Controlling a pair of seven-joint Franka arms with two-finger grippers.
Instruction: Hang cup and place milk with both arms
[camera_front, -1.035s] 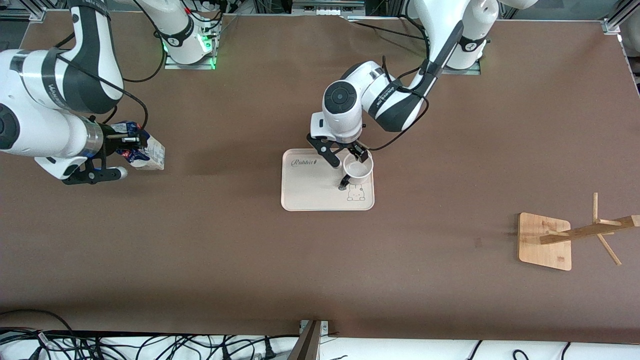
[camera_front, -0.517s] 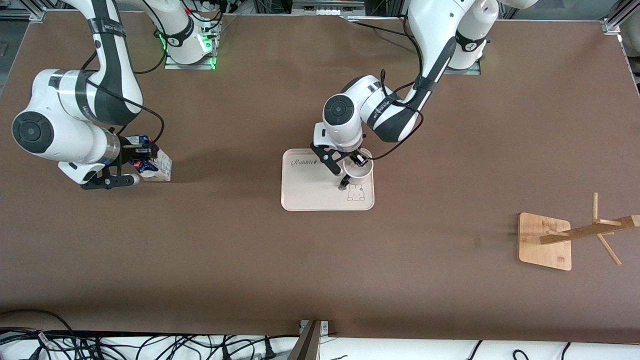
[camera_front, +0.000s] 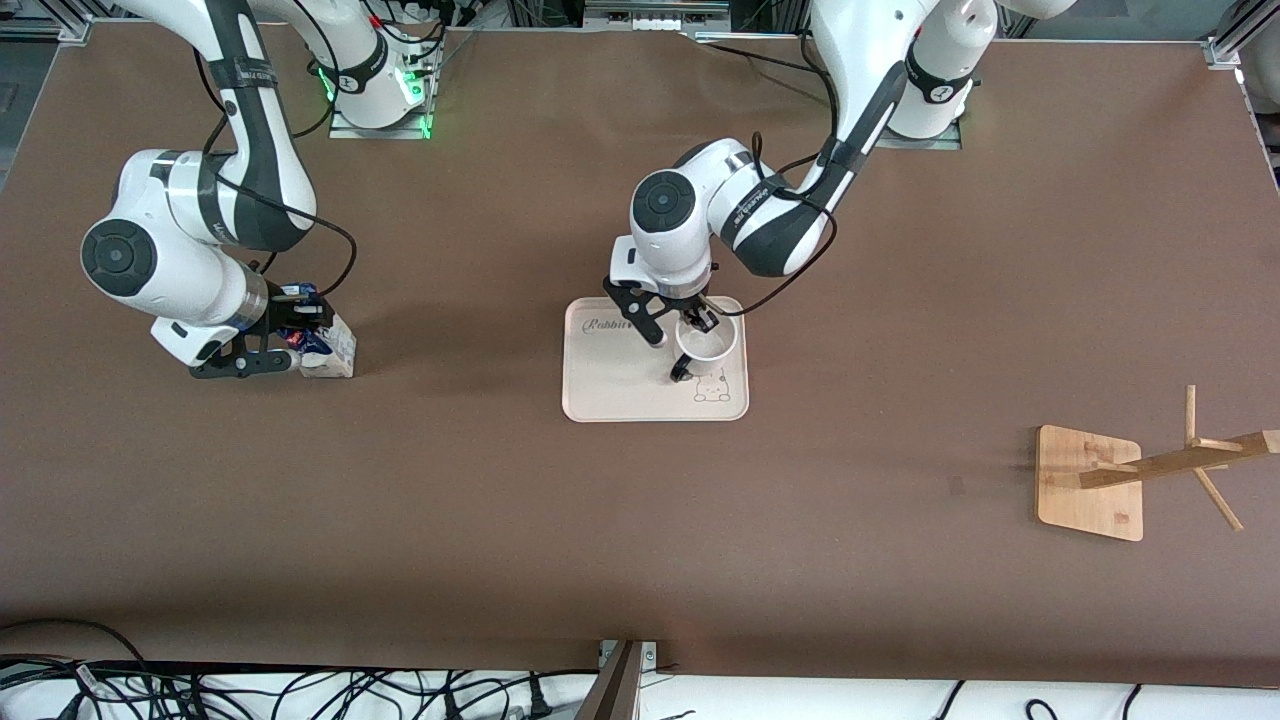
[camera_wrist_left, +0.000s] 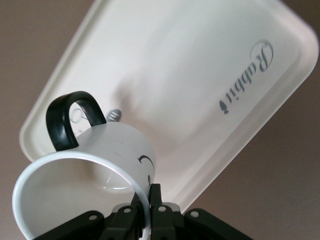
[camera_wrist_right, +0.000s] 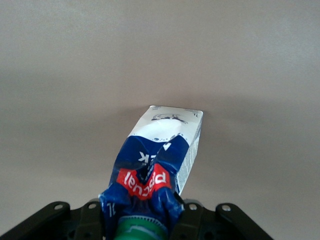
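1. Your left gripper (camera_front: 697, 322) is sitting over the cream tray (camera_front: 610, 385) near the middle of the worktop (camera_front: 640, 520), and its fingers (camera_wrist_left: 155, 200) are clamping on the rim of the cup (camera_front: 707, 343), one inside the wall and one outside.
2. You are seeing the cup over the tray's end that lies toward the left arm, with its black loop handle (camera_wrist_left: 67, 117) pointing toward the front camera. The pictures do not settle whether its base is touching the tray.
3. In the left wrist view the cup (camera_wrist_left: 95, 170) is showing its open mouth to the camera, and part of the black face drawing is showing on its side. The tray (camera_wrist_left: 200, 75) with its "Rabbit" lettering is lying under it.
4. Your right gripper (camera_front: 300, 330) is sitting low toward the right arm's end of the worktop, and its fingers are closing on the top of the milk (camera_front: 328, 348).
5. In the right wrist view the milk (camera_wrist_right: 160, 160) is tilting, with its green cap (camera_wrist_right: 142, 227) up between the fingers. Whether the carton's base is touching the worktop cannot be told.
6. You are seeing the wooden rack (camera_front: 1120, 480) standing toward the left arm's end of the worktop, nearer to the front camera than the tray and well apart from both grippers.
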